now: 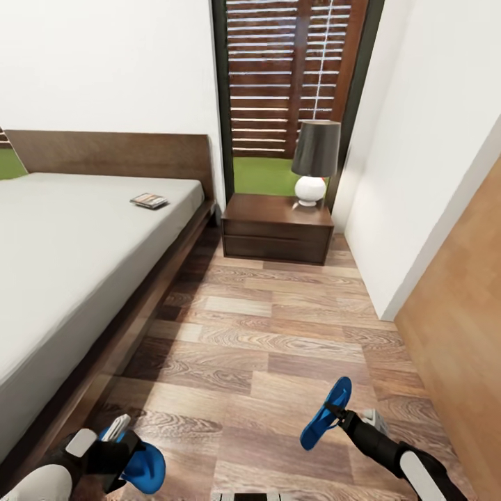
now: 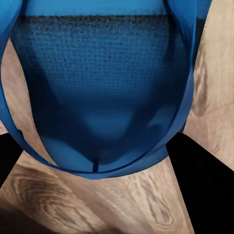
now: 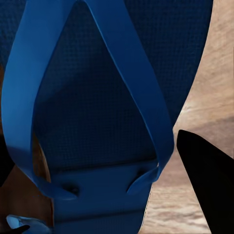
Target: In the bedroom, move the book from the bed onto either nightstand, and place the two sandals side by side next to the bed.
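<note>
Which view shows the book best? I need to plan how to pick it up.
The head view: the book lies flat on the bed, near the headboard and the edge facing the nightstand. The wrist views give no help with it; each looks at a blue sandal over wood floor.

Bright blue sandals [image 1: 325, 413], light-grey mattress [image 1: 62, 250], dark-brown nightstand [image 1: 277, 228], wood-grain plank floor [image 1: 278, 334], white walls [image 1: 104, 69].
</note>
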Tool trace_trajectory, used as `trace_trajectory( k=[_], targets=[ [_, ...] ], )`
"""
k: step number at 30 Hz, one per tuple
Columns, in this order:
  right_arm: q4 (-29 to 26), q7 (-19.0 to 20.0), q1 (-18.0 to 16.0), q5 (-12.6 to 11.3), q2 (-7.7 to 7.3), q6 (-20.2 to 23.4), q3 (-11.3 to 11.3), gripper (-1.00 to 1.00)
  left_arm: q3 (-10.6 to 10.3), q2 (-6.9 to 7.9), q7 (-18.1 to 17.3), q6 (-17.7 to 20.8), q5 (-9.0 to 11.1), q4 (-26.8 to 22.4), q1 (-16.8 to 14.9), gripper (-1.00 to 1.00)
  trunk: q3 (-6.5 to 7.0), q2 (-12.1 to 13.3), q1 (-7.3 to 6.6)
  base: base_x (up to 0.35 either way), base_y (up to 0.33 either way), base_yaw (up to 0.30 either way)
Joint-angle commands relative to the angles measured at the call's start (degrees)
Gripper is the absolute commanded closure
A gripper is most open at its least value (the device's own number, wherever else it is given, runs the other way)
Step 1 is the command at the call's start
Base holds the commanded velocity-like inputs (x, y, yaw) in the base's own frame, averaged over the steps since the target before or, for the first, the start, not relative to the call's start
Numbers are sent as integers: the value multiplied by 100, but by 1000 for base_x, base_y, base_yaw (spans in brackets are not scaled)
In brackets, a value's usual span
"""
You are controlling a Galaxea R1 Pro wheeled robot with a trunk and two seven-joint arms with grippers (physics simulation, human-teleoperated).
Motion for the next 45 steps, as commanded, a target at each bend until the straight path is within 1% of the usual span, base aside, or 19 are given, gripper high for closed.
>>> trace_trajectory(
  k=[1, 4, 8, 10, 16, 31, 38, 45],
  targets=[
    [-28, 4, -1, -128, -2, 111, -29, 100, 14, -54, 75, 27, 69, -82, -12, 100, -28, -4, 1, 0, 0, 0],
    [-62, 12, 1, -247, -23, 200, -53, 100, 14, -215, 108, 25, 85, -285, -23, 100, -94, -8, 9, 0, 0, 0],
    [-72, 15, 1, -281, -34, 226, -57, 100, 14, -355, 118, 24, 89, -435, -39, 100, -183, -13, 19, 0, 0, 0],
    [-76, 17, 1, -286, -40, 233, -55, 100, 14, -395, 119, 24, 92, -534, -48, 100, -227, -16, 24, 0, 0, 0],
    [-82, 39, -1, -290, -43, 241, -39, 100, 14, -490, 120, 24, 89, -657, -53, 100, -227, -16, 24, 0, 0, 0],
    [-83, 42, 0, -280, -40, 240, -14, 100, 5, -519, 120, 24, 88, -826, -54, 100, -227, -16, 24, 0, 0, 0],
    [-83, 40, 2, -258, -37, 233, -13, 100, 9, -495, 123, 32, 81, -828, -54, 100, -227, -16, 24, 0, 0, 0],
    [-83, 41, 2, -255, -35, 234, -13, 100, 14, -465, 128, 33, 84, -828, -54, 100, -382, -25, 42, 0, 0, 0]
  ],
)
